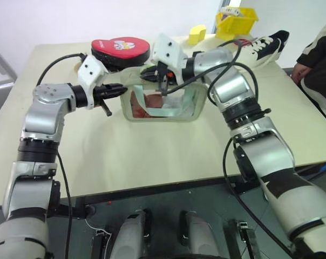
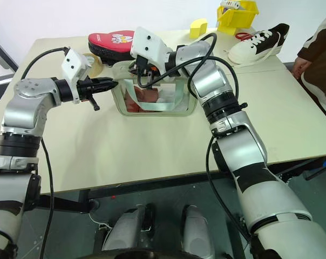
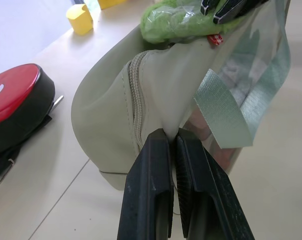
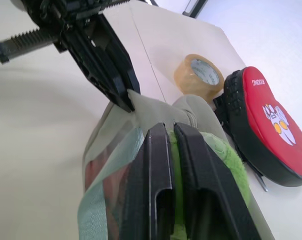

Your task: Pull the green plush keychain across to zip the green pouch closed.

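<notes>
On my beige table (image 1: pixel 152 156) I count one sage-green windowed zip pouch (image 1: pixel 180 108) mid-table, its end pinched by my left gripper (image 3: pixel 172 137), and one lime fuzzy keychain ball (image 4: pixel 230 160), clear in wrist views, clamped by my right gripper (image 4: pixel 171 131).

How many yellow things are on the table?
2: a small yellow block at the far edge, beyond the red heart-shaped case, and a yellow bin in the far right corner beside the sneaker. Others may be hidden.
</notes>
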`<control>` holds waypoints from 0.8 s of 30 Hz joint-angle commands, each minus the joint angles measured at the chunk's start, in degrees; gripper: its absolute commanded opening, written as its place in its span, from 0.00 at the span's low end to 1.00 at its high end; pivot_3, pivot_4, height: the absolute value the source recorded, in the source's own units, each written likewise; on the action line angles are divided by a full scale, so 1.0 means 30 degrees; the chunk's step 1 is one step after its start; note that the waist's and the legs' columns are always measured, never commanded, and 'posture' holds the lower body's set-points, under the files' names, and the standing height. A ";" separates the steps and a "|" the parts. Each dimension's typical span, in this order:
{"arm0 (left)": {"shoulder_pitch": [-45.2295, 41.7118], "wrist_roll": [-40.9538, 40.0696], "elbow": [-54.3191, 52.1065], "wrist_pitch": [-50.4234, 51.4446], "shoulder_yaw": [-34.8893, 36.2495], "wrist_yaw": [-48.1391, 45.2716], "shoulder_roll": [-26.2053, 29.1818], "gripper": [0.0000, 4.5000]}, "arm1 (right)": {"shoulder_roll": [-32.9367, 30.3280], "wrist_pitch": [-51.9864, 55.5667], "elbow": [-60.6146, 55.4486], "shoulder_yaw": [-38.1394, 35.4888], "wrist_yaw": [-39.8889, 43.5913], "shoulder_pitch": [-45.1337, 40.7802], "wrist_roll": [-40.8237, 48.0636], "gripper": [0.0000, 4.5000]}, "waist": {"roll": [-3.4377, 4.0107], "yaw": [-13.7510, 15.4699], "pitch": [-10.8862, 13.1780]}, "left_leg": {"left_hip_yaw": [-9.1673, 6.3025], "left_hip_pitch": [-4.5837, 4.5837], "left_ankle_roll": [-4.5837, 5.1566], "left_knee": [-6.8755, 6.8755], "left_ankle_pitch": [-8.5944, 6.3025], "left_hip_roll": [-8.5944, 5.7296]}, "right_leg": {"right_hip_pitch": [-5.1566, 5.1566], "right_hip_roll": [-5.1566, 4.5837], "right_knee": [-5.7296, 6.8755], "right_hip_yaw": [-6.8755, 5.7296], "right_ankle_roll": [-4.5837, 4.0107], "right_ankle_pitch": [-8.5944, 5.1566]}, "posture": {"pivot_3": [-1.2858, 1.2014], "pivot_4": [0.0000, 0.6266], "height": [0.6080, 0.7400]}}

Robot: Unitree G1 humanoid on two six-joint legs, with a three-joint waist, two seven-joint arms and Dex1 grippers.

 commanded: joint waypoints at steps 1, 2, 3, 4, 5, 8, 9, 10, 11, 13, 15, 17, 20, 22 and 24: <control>-0.0752 0.0115 0.0039 -0.0569 0.0087 -0.0104 -0.0036 0.00 | -0.1157 -0.0181 -0.0723 -0.0688 -0.0381 -0.0471 -0.0133 0.01 | 0.0000 0.0000 0.0000 | 0.0000 0.0000 0.0000 0.0000 0.0000 0.0000 | 0.0000 0.0000 -0.0001 0.0001 0.0000 0.0000 | 0.52 0.24 1.00; -0.0804 0.0134 0.0118 -0.0610 0.0081 -0.0128 -0.0047 0.00 | -0.1563 0.0003 -0.1046 -0.0858 -0.0365 -0.0443 -0.0074 0.01 | 0.0000 0.0020 0.0000 | -0.0002 0.0000 0.0000 -0.0001 0.0000 0.0000 | 0.0000 0.0000 0.0000 0.0001 0.0000 0.0000 | 0.52 0.24 1.00; -0.0839 0.0146 0.0173 -0.0640 0.0085 -0.0156 -0.0048 0.00 | -0.1935 0.0192 -0.1375 -0.0993 -0.0348 -0.0409 -0.0002 0.01 | 0.0000 0.0020 0.0000 | -0.0004 -0.0003 0.0000 0.0000 0.0001 0.0000 | -0.0001 0.0000 0.0000 0.0001 0.0000 0.0000 | 0.52 0.24 1.00; -0.0877 0.0153 0.0223 -0.0667 0.0083 -0.0189 -0.0052 0.00 | -0.2403 0.0418 -0.1757 -0.1171 -0.0361 -0.0355 0.0067 0.01 | 0.0000 0.0005 0.0000 | -0.0003 -0.0002 0.0000 0.0000 0.0000 0.0000 | -0.0001 -0.0001 -0.0001 0.0001 0.0000 0.0000 | 0.52 0.24 1.00; -0.0904 0.0160 0.0256 -0.0678 0.0078 -0.0220 -0.0052 0.00 | -0.2951 0.0694 -0.2211 -0.1370 -0.0382 -0.0245 0.0113 0.01 | 0.0000 0.0000 0.0000 | -0.0001 -0.0002 0.0000 -0.0001 0.0000 0.0000 | -0.0002 -0.0002 -0.0001 0.0001 0.0000 0.0000 | 0.52 0.24 1.00; -0.0907 0.0178 0.0293 -0.0693 0.0071 -0.0320 -0.0033 0.00 | -0.4445 0.1398 -0.3615 -0.1755 -0.0488 0.0361 0.0023 0.01 | 0.0000 -0.0003 0.0000 | -0.0001 -0.0004 0.0001 -0.0003 0.0000 0.0002 | -0.0005 -0.0003 -0.0003 0.0002 0.0001 0.0000 | 0.52 0.24 1.00; -0.0911 0.0195 0.0314 -0.0710 0.0065 -0.0336 -0.0040 0.00 | -0.4924 0.1590 -0.4062 -0.1847 -0.0539 0.0635 -0.0054 0.01 | 0.0000 -0.0002 0.0000 | 0.0001 -0.0002 0.0002 -0.0002 -0.0001 0.0002 | -0.0004 -0.0004 -0.0005 0.0002 0.0001 0.0000 | 0.52 0.24 1.00; -0.0913 0.0202 0.0328 -0.0704 0.0068 -0.0355 -0.0036 0.00 | -0.5361 0.1820 -0.4499 -0.1930 -0.0621 0.0904 -0.0134 0.01 | 0.0000 -0.0007 0.0000 | 0.0001 -0.0001 0.0002 -0.0001 -0.0001 0.0002 | -0.0003 -0.0005 -0.0006 0.0002 0.0000 0.0000 | 0.52 0.24 1.00; -0.0921 0.0212 0.0344 -0.0709 0.0064 -0.0367 -0.0044 0.00 | -0.5925 0.1951 -0.4932 -0.2015 -0.0743 0.1259 -0.0320 0.01 | 0.0000 -0.0011 0.0000 | 0.0002 -0.0001 0.0002 -0.0001 -0.0002 0.0003 | -0.0003 -0.0005 -0.0006 0.0002 0.0000 0.0000 | 0.52 0.24 1.00; -0.0932 0.0238 0.0412 -0.0735 0.0063 -0.0363 -0.0075 0.00 | -0.7244 0.1976 -0.5679 -0.2095 -0.1042 0.2163 -0.0890 0.01 | 0.0000 0.0017 0.0000 | 0.0003 -0.0001 0.0004 -0.0001 -0.0003 0.0003 | -0.0004 -0.0010 -0.0008 0.0002 0.0000 -0.0001 | 0.52 0.24 1.00; -0.0909 0.0246 0.0417 -0.0705 0.0053 -0.0362 -0.0137 0.00 | -0.8440 0.1837 -0.5999 -0.2153 -0.1595 0.3064 -0.1511 0.01 | -0.0001 0.0046 0.0000 | 0.0009 -0.0008 0.0006 0.0001 -0.0004 0.0002 | -0.0010 -0.0020 -0.0014 0.0002 0.0000 -0.0001 | 0.52 0.24 1.00; -0.0861 0.0233 0.0364 -0.0635 0.0046 -0.0386 -0.0193 0.00 | -0.9383 0.1613 -0.6074 -0.2144 -0.2317 0.3831 -0.2148 0.01 | -0.0001 0.0033 0.0000 | 0.0015 -0.0007 0.0007 0.0004 -0.0005 0.0000 | -0.0011 -0.0029 -0.0046 0.0002 0.0000 -0.0001 | 0.52 0.24 1.00; -0.0857 0.0231 0.0364 -0.0580 0.0012 -0.0417 -0.0281 0.00 | -1.0784 0.0970 -0.5710 -0.2061 -0.3847 0.5200 -0.3391 0.01 | -0.0001 0.0021 0.0000 | 0.0021 -0.0004 0.0008 0.0000 -0.0006 0.0001 | -0.0021 -0.0040 -0.0051 0.0002 0.0001 -0.0005 | 0.52 0.24 1.00; -0.0931 0.0243 0.0457 -0.0571 -0.0031 -0.0457 -0.0351 0.00 | -1.0964 0.1116 -0.5692 -0.2250 -0.4742 0.6665 -0.3552 0.01 | -0.0001 0.0000 0.0001 | 0.0030 -0.0002 0.0008 0.0000 -0.0006 0.0002 | -0.0025 -0.0044 -0.0051 0.0003 0.0001 -0.0005 | 0.52 0.24 1.00; -0.1014 0.0277 0.0564 -0.0591 -0.0070 -0.0494 -0.0431 0.00 | -1.0681 0.1523 -0.5983 -0.2452 -0.5259 0.8021 -0.3373 0.01 | -0.0048 0.0069 -0.0024 | 0.0040 0.0005 0.0015 -0.0012 -0.0008 0.0015 | -0.0021 -0.0040 -0.0050 0.0002 0.0002 -0.0006 | 0.52 0.24 1.00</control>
